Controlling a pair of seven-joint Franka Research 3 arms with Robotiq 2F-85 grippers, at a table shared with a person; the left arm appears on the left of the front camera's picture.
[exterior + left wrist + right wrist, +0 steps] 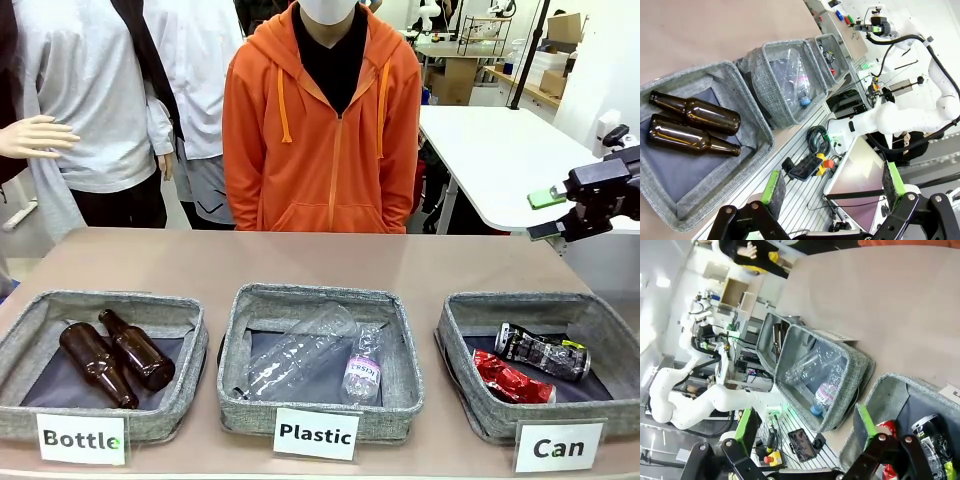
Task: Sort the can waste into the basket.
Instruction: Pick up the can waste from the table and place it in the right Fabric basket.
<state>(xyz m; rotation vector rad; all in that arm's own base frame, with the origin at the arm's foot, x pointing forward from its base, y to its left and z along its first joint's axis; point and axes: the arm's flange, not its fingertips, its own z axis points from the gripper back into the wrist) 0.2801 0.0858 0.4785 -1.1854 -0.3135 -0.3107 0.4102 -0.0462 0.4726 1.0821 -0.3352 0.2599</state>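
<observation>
The grey "Can" basket point(470, 400) stands at the front right of the table, with its white card point(558, 447) at the front. Inside it lie the crushed red can point(510, 380) and, just behind and touching it, the black can point(543, 352) with a silver top. My right gripper point(546, 215) hangs open and empty above the table's right edge, behind and higher than the basket. In the right wrist view this gripper point(804, 424) is open, with the basket point(890, 382), red can point(886, 428) and black can point(932, 432) at lower right. My left gripper point(832, 184) is open and empty.
The "Plastic" bin point(320, 300) with clear bottles sits in the middle. The "Bottle" bin point(100, 305) with two brown bottles point(695, 125) sits at the left. A person in an orange hoodie point(325, 130) stands at the far side. The tabletop behind the bins is bare.
</observation>
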